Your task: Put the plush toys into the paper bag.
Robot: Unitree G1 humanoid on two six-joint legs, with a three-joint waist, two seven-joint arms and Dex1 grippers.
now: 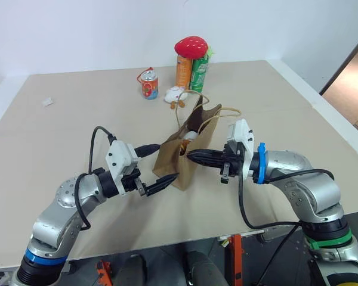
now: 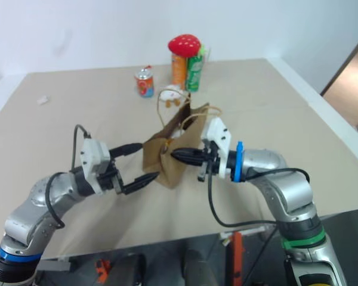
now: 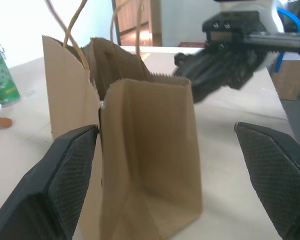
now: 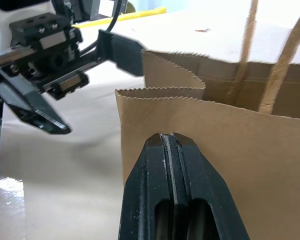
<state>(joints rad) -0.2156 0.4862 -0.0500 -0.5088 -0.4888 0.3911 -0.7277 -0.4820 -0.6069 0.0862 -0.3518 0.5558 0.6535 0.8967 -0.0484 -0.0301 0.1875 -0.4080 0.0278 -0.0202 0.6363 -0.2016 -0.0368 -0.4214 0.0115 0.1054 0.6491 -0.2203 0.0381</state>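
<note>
right, your paper bag [image 1: 185,156] stands upright near the middle of the table [image 1: 59,155], mouth open, its two cord handles [image 1: 210,119] looping up above the rim. something pale sits inside near the top, but you can't tell what it is. behind the bag, close to the far cans, a small white plush [image 1: 175,94] lies on the table, well apart from both grippers.

your left gripper [image 1: 156,167] comes in from the near left, forearm reaching forward and across, pointing roughly level at the bag's near corner. its jaws are wide apart, one finger [image 3: 65,175] right against the bag's side panel and the other out in free air, so the bag's end sits between them without being pinched.

your right gripper [image 1: 191,156] reaches in from the right, elbow bent, wrist turned so the fingers point leftward across the table. its jaws are pressed together, tips at the bag's upper wall just below the rim; you can't tell whether they have caught any paper.

further back stand a small red can [image 1: 148,84], then an orange can [image 1: 184,70] and a green can [image 1: 198,74] side by side with a red strawberry plush [image 1: 190,46] perched on top.
</note>
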